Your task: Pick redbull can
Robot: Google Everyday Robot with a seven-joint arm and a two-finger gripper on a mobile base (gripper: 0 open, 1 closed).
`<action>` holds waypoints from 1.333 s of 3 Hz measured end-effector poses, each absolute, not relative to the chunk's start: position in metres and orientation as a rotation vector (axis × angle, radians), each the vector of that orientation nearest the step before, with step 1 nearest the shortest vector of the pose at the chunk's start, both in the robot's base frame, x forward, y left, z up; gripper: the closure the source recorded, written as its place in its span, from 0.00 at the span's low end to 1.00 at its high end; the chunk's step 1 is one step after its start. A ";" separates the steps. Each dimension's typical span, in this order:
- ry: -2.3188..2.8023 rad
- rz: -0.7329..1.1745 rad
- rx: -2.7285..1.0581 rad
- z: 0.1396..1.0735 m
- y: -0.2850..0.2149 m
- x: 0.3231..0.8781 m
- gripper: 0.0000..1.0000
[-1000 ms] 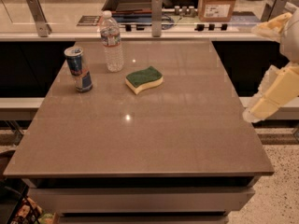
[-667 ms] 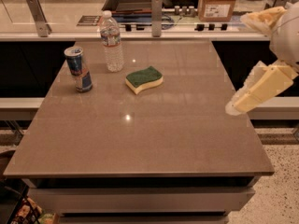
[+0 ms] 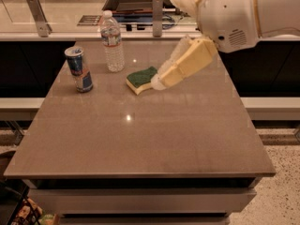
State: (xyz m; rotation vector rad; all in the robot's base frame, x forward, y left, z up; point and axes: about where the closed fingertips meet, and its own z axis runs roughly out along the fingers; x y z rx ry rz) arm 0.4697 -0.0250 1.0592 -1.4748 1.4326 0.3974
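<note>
The redbull can (image 3: 79,70), blue and silver with a silver top, stands upright near the left edge of the brown table (image 3: 140,139). My gripper (image 3: 163,39) hangs over the table's far middle, well to the right of the can. Its two yellow fingers are spread wide apart with nothing between them. The lower finger (image 3: 185,64) reaches down-left and its tip sits just above the right end of a sponge. The white arm housing (image 3: 234,13) fills the upper right.
A clear plastic water bottle (image 3: 112,41) stands just right of and behind the can. A green and yellow sponge (image 3: 139,78) lies right of the bottle. A counter with a dark tray and metal posts (image 3: 157,15) runs behind the table.
The arm has swung in from the right edge of the view toward the table's middle. The gripper is now over the sponge area. The can, bottle and sponge have not moved.
</note>
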 end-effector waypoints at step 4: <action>1.401 0.568 -1.318 1.037 0.041 0.518 0.00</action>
